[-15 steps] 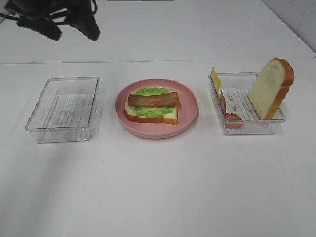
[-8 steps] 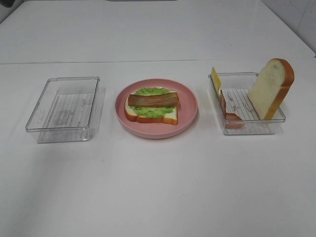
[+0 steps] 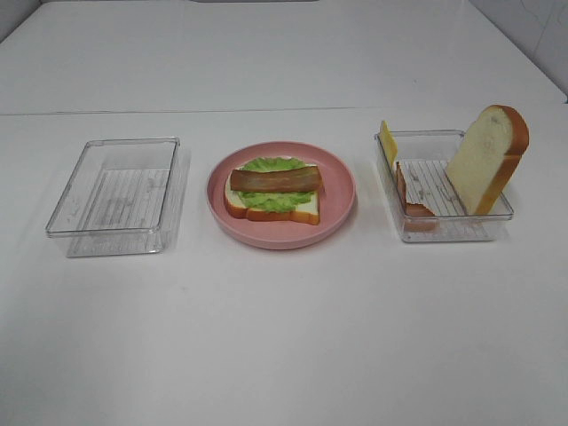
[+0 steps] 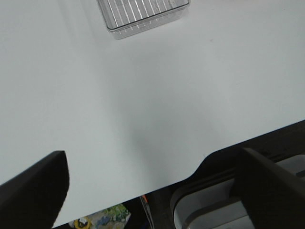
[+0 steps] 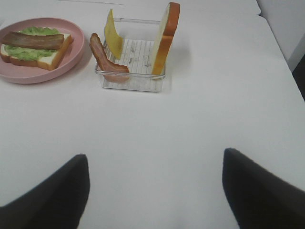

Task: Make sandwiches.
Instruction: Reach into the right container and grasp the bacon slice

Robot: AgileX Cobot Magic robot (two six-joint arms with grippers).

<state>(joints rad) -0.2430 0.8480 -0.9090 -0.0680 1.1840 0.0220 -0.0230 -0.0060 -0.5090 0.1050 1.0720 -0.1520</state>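
Observation:
The partly built sandwich (image 3: 273,191) lies on a round pink plate (image 3: 342,209): a bread slice, green lettuce and a brown bacon strip on top. It also shows in the right wrist view (image 5: 35,45). In the right clear tray (image 3: 444,232) a second bread slice (image 3: 486,160) stands upright, beside a yellow cheese slice (image 3: 388,142) and a reddish-brown meat slice (image 3: 413,202). My left gripper (image 4: 152,155) hangs open and empty over the near table edge. My right gripper (image 5: 155,156) is open and empty, some way short of that tray (image 5: 131,83). Neither gripper shows in the exterior view.
An empty clear tray (image 3: 115,195) sits left of the plate, and its corner shows in the left wrist view (image 4: 143,14). Below the table's front edge (image 4: 157,183) lie dark equipment and some clutter.
The left arm, visible at the exterior view's top left a second ago, has drawn back out of that view. Food and trays have not moved.

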